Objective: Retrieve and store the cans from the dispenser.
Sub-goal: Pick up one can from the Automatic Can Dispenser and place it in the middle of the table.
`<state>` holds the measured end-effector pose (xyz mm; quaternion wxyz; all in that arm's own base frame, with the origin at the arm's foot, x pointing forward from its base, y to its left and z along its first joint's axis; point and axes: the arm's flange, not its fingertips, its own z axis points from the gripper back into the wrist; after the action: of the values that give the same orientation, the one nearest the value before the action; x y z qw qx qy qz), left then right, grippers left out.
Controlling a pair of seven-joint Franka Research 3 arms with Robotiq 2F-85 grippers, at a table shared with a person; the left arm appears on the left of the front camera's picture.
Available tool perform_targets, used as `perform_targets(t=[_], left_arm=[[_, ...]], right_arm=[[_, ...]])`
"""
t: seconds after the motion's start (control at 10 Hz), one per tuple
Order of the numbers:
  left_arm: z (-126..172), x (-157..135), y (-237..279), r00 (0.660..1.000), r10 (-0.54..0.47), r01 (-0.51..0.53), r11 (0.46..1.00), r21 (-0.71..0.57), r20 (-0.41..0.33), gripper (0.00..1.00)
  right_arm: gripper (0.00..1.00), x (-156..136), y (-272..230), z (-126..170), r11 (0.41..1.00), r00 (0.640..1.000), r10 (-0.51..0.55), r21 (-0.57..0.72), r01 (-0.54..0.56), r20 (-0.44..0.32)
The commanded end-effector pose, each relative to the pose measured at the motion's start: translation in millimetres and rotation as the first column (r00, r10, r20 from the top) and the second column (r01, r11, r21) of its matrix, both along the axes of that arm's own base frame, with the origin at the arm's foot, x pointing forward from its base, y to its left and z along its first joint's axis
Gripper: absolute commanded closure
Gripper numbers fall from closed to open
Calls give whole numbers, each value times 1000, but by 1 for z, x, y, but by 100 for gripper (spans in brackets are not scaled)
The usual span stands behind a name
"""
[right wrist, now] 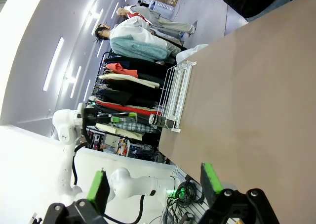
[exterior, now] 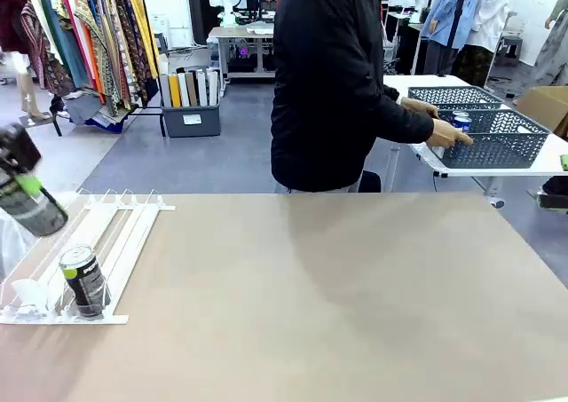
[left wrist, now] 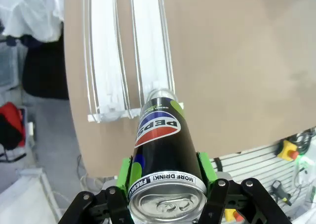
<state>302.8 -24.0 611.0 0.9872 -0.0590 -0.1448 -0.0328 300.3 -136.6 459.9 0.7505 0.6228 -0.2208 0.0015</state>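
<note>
Tan tabletop (exterior: 337, 295) fills my front view, with a clothes rail (exterior: 84, 38) behind it at far left.

At the left edge my left gripper (left wrist: 165, 172) is clamped on a black Pepsi can (left wrist: 158, 130). The green pads (left wrist: 126, 172) press on both sides near its silver top, which faces the wrist camera. The can hangs tilted in the air over the left part of the dispenser (exterior: 124, 233), clear of the lanes.

That white rack lies on the table's left side, its lanes running away from me. A second dark can (exterior: 82, 282) stands upright at the near end of one lane, against the front stoppers.

Past the middle of the table's far edge stands a person (exterior: 333, 82) in a black top, turned toward a white side table (exterior: 417, 84) on the right. One hand (exterior: 448, 134) rests at the rim of a grey-blue perforated basket (exterior: 506, 145), and a blue can (exterior: 461, 121) shows just beside that hand. I cannot tell whether the hand grips it.

My right gripper (right wrist: 154, 187) hovers above the table's near right with its fingers (right wrist: 98, 189) spread wide and nothing between them. Its camera looks across the bare surface toward the dispenser.
</note>
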Motion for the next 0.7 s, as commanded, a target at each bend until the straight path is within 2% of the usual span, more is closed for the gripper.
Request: perform_targets(t=[0.0,0.1,0.2,0.3,0.6], left_arm=[[13,-11,17,995,-21,28,996,-80,93,100],[17,-17,27,993,19,-5,993,-114,118,100],[15,-17,40,990,52,-24,978,-207,130,100],[23,-18,20,997,19,-13,997,-71,81,100],[23,-18,20,997,19,-13,997,-71,81,100]], right_arm=[[0,2,2,4,1000,1000,-5,16,5,13],[0,2,2,4,1000,1000,-5,16,5,13],[0,2,2,4,1000,1000,-5,16,5,13],[0,2,2,4,1000,1000,-5,16,5,13],[0,2,2,4,1000,1000,-5,16,5,13]])
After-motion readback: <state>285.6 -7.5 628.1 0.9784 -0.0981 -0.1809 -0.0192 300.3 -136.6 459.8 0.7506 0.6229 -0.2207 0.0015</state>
